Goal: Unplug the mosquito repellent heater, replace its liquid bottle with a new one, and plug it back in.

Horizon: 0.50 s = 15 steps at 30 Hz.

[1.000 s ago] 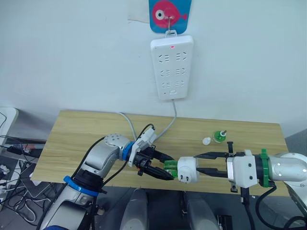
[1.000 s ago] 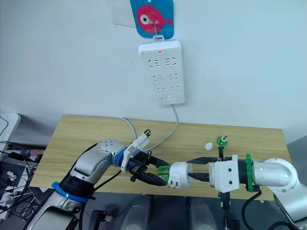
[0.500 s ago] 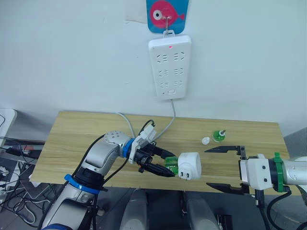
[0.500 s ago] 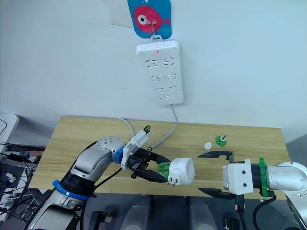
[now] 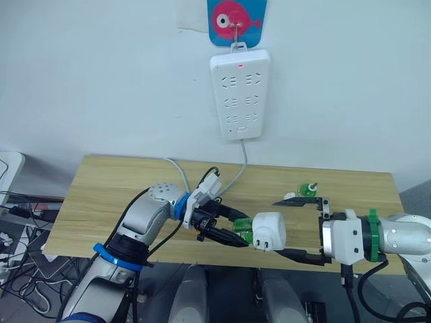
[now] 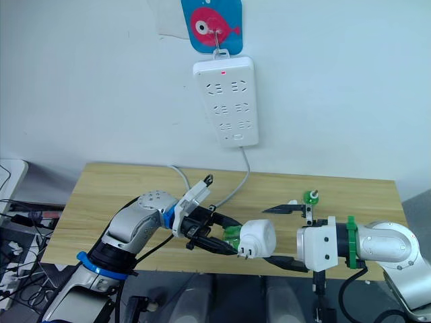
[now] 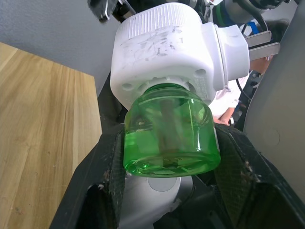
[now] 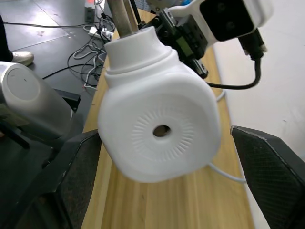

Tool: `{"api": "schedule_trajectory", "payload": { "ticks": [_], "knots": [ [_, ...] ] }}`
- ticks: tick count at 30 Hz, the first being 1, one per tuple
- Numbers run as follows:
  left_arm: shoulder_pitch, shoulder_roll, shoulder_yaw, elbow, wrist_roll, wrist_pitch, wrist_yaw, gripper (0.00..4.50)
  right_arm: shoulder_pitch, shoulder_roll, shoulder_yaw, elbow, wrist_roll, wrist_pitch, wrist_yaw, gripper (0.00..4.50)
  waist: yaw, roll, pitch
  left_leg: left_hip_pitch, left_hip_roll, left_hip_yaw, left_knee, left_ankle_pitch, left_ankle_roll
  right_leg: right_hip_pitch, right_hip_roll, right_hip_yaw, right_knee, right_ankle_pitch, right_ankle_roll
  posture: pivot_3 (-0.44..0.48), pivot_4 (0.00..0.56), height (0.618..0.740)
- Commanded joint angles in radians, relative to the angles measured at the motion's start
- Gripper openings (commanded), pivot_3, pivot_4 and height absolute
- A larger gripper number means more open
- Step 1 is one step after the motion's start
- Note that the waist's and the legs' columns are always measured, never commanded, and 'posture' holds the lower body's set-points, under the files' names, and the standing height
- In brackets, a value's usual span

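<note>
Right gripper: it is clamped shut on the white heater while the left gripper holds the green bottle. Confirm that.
Not quite. The right gripper is open, its fingers spread either side of the heater without closing on it, as the right wrist view shows. The left gripper does hold the green bottle.

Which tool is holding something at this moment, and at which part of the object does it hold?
The left tool holds the mosquito repellent heater by its green liquid bottle. The right tool is open around the heater, holding nothing.
</note>
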Motion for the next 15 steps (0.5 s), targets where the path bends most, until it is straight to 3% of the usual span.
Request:
{"api": "schedule_trajectory", "payload": {
  "ticks": [1,6,12,15],
  "knots": [
    [0.007,0.005,0.004,-0.039,-0.029,0.004,-0.014,2.26,-0.008,-0.002,0.007,-0.034,0.000,-0.021,0.002,4.46,0.000,0.000,0.000,0.000,0.000,0.000,0.000,0.000,0.000,0.000,0.000,0.000,0.000,0.000,0.000,0.130,0.315,0.740],
    [0.024,0.010,-0.008,-0.069,-0.035,0.014,-0.017,2.26,-0.030,-0.009,0.031,-0.030,-0.012,-0.037,0.016,4.46,0.000,0.000,0.000,0.000,0.000,0.000,0.000,0.000,0.000,0.000,0.000,0.000,0.000,0.000,0.000,0.127,0.315,0.740],
    [0.022,0.015,-0.014,-0.072,-0.036,0.025,-0.024,2.26,-0.050,-0.003,0.052,-0.029,-0.020,-0.043,0.017,3.03,-0.001,0.000,0.000,0.000,0.000,0.000,0.000,0.000,0.000,0.000,0.000,0.000,0.001,0.000,0.000,0.123,0.318,0.740],
    [0.021,0.017,-0.017,-0.069,-0.034,0.025,-0.028,2.26,-0.044,-0.002,0.049,-0.025,-0.021,-0.051,0.018,3.03,-0.001,0.000,0.000,0.000,0.000,0.000,0.001,0.000,0.000,0.000,0.000,0.000,0.001,0.000,0.000,0.122,0.318,0.740]
  ]
}}
